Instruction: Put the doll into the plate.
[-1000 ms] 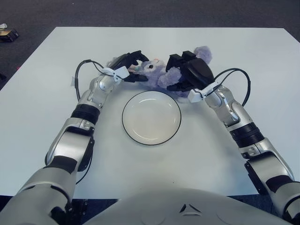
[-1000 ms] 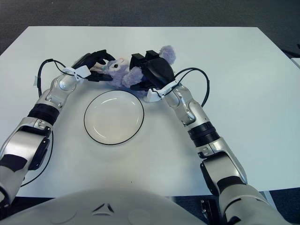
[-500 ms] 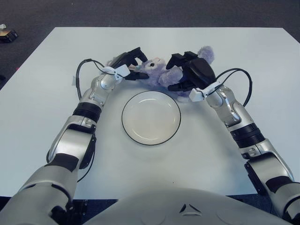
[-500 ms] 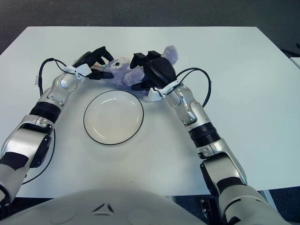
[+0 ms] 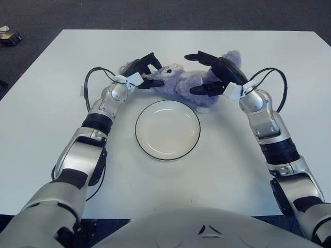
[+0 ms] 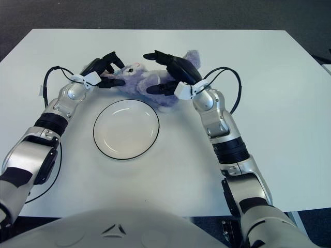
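While the white surface point(image 5: 46, 129) spans a dark carpeted floor point(image 5: 155, 13), nothing carries readable writing.
Empty black-rimmed plate point(image 5: 167, 129) sits centred; purple doll point(image 5: 181, 81) lies just beyond it, between the left hand point(image 5: 142, 72) and right hand point(image 5: 212, 72), the latter with fingers spread.

right hand point(image 5: 214, 72) fingers spread open off doll point(image 5: 181, 82), pulled back

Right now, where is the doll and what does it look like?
Find the white table and the round plate with a dark rim in its middle. Just beyond the plate, between the left hand and the right hand, lies the doll. It is the only soft, fuzzy purple thing there, with a pale face.
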Controlling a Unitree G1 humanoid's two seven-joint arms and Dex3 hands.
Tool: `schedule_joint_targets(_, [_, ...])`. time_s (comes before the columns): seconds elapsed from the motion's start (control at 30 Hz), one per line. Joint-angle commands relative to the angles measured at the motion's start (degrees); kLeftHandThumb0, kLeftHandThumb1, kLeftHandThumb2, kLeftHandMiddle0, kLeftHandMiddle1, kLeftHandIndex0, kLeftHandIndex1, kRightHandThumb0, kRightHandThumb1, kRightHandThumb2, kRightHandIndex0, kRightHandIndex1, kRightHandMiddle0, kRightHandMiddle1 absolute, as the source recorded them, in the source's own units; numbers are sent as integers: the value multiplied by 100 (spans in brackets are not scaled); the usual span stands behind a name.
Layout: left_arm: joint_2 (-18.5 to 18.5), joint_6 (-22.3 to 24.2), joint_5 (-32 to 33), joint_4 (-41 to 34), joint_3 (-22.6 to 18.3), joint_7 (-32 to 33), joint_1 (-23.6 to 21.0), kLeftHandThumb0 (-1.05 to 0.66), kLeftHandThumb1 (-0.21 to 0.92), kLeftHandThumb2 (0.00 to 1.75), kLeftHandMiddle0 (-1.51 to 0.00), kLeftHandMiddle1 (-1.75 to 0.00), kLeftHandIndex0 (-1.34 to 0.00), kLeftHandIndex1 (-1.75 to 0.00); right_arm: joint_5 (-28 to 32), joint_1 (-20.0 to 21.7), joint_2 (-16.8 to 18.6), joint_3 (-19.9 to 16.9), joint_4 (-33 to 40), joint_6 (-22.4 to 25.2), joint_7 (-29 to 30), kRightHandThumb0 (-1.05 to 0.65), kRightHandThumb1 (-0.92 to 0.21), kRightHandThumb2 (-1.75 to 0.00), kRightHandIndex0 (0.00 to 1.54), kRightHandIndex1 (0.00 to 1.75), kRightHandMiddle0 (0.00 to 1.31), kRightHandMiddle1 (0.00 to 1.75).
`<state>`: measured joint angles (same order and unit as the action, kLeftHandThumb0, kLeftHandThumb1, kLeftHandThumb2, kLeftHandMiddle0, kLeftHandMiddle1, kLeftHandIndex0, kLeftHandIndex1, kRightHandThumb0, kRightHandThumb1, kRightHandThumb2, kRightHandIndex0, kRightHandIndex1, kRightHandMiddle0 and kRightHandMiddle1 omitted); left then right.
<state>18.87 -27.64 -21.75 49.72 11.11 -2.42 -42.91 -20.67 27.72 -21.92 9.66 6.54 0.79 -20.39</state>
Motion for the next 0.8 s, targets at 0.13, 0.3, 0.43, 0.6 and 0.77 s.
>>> schedule_joint_targets(0.13, [14, -85, 25, 124, -17, 79, -139, -62, 92, 12, -45, -152, -39, -135, 261, 116, -178, -232, -55, -5, -169, -77, -92, -7, 21, 0, 30, 6])
schedule_joint_targets(0.3, [12, -113, 15, 163, -14, 111, -145, -62, 92, 13, -46, -151, -40, -135, 414, 232, -284, -341, -147, 5, -273, -86, -92, -5, 15, 0, 26, 3])
schedule_joint_targets(0.43, [15, -139, 13, 190, -13, 125, -151, -62, 92, 14, -46, -150, -40, -134, 486, 260, -323, -393, -143, 64, -328, -91, -92, -4, 13, 0, 23, 2])
schedule_joint_targets(0.6, [16, -209, 12, 246, -10, 156, -156, -62, 92, 14, -47, -149, -41, -132, 495, 326, -521, -500, -34, 196, -469, -91, -91, -3, 12, 0, 22, 1])
schedule_joint_targets(0.77, [17, -281, 12, 297, -8, 184, -166, -62, 92, 15, -47, -148, -41, -130, 301, 366, -695, -491, 96, 324, -486, -88, -90, -1, 14, 1, 23, 1])
